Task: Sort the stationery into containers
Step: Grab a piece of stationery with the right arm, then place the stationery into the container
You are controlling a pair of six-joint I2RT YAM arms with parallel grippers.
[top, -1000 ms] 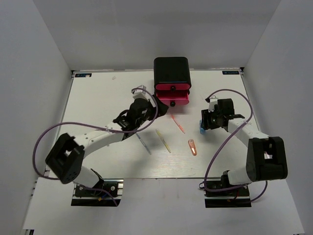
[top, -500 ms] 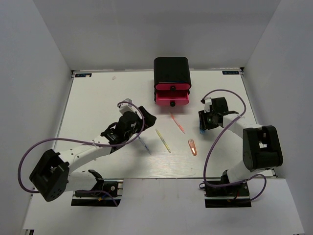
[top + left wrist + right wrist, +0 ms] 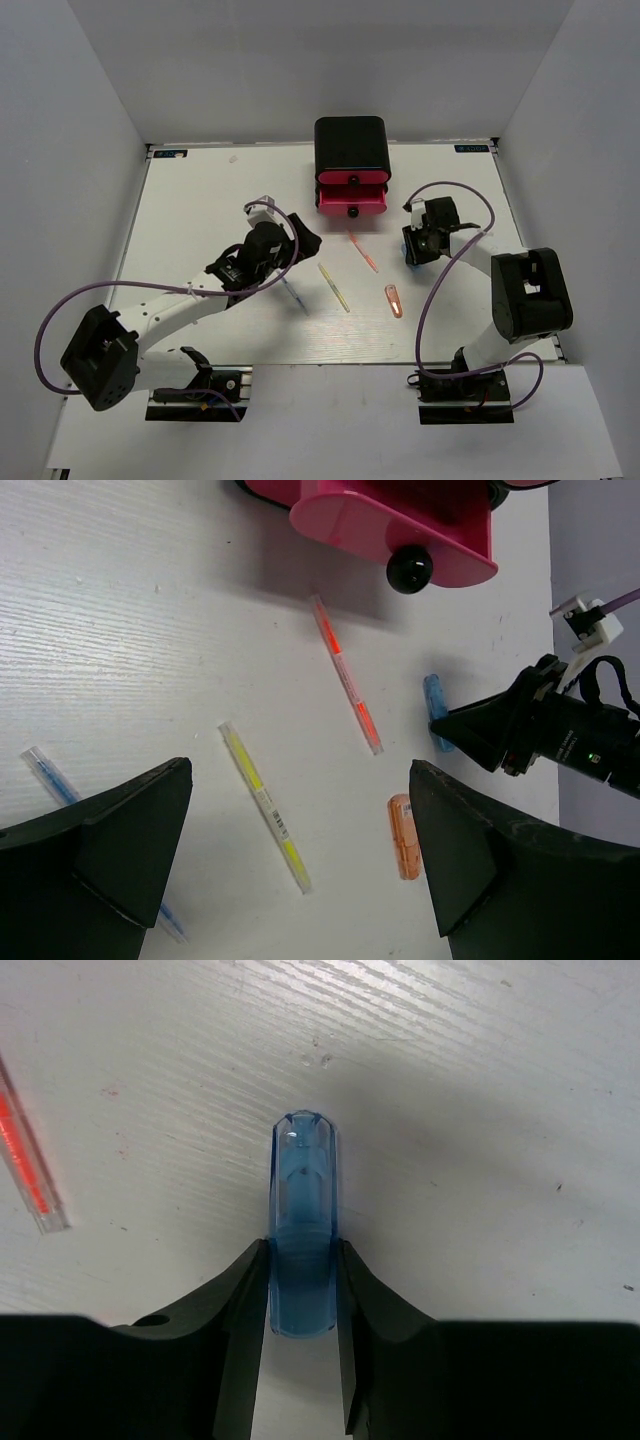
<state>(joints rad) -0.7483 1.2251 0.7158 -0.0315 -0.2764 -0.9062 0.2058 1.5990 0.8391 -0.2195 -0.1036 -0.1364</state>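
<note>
While right end effector (image 3: 300,1260) pinches short chunky blue marker (image 3: 303,1190) on white table (image 3: 480,1110), left end effector (image 3: 300,780) hovers wide open; thin yellow pen (image 3: 265,805), orange pen (image 3: 345,675), blue-grey pen (image 3: 60,780), orange marker (image 3: 404,837) lie unsorted near open pink drawer (image 3: 400,525).

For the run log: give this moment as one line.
left gripper: open, empty, over yellow pen | right gripper: shut on blue marker, on table | pink drawer: pulled out
</note>
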